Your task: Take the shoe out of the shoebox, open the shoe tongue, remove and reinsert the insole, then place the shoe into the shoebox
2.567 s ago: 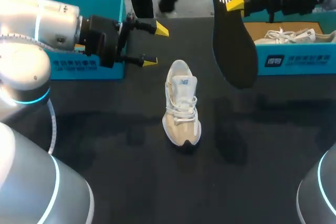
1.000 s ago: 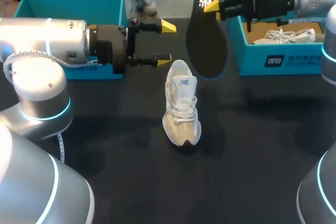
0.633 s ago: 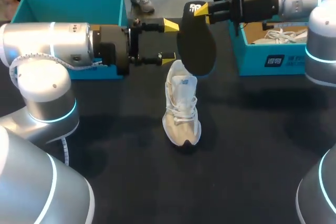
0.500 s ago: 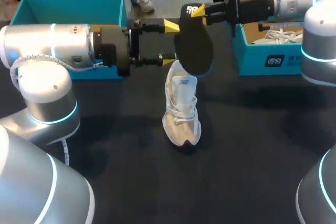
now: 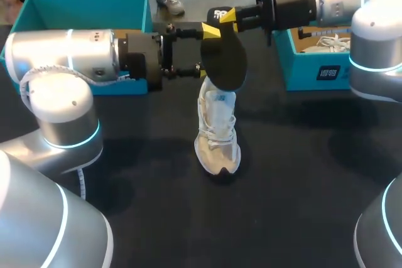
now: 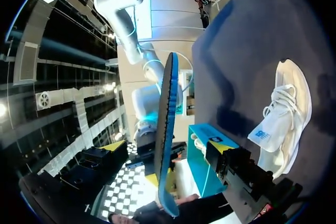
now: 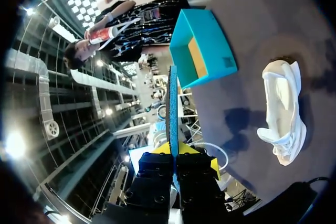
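A white lace-up shoe [image 5: 217, 135] stands on the black table, toe toward me, also seen beside the fingers in the left wrist view [image 6: 286, 111] and the right wrist view [image 7: 283, 111]. My right gripper [image 5: 225, 19] is shut on the heel end of a black insole [image 5: 225, 61], which hangs above the shoe's heel. The right wrist view shows the insole [image 7: 172, 108] edge-on, rising from that gripper [image 7: 172, 153]. My left gripper [image 5: 205, 49] is open, level with the insole. In its wrist view the insole [image 6: 167, 129] stands between the spread fingers [image 6: 167, 150], touching neither.
An open teal shoebox [image 5: 81, 4] sits at the back left behind my left arm. A second teal shoebox [image 5: 317, 67] at the back right holds another white shoe [image 5: 330, 43]. Bare black tabletop lies in front of the standing shoe.
My right arm has carried the insole leftward from the right box to over the shoe's heel. My left gripper has edged right, so the insole now stands between its open fingers.
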You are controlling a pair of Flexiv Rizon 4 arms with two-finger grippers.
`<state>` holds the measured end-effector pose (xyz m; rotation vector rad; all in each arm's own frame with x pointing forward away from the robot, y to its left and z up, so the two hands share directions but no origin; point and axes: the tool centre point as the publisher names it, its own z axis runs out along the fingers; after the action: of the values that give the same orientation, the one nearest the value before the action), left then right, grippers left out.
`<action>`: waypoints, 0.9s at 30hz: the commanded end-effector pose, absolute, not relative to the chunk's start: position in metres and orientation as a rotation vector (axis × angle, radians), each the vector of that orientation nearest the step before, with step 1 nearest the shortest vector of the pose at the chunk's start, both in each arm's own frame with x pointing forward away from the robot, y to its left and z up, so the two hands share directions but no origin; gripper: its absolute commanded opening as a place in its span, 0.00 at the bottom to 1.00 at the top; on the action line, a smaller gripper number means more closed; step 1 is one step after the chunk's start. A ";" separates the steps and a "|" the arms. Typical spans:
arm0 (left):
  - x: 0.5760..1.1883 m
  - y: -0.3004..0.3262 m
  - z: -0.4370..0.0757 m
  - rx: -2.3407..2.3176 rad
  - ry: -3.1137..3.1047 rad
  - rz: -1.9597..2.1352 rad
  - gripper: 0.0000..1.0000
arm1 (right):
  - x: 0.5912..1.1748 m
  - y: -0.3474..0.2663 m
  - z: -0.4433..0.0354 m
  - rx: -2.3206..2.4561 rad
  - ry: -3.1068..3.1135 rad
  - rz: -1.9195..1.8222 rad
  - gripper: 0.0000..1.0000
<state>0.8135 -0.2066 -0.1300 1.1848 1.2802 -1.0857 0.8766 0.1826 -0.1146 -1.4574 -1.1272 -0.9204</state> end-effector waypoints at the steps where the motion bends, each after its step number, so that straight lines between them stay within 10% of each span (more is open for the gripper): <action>1: 0.815 -0.207 -0.134 1.169 1.279 -1.080 0.77 | 0.875 0.184 -0.117 -1.455 -1.120 -0.926 0.00; 21: 0.821 -0.216 -0.136 1.142 1.268 -1.088 0.00 | 0.871 0.196 -0.122 -1.419 -1.113 -0.930 0.00; 27: 0.821 -0.212 -0.137 1.132 1.278 -1.084 0.00 | 0.870 0.197 -0.122 -1.418 -1.112 -0.930 0.00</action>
<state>0.8214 -0.2129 -0.1362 1.1367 1.2807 -1.0865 0.8720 0.1948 -0.1213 -1.4167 -1.1126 -0.9292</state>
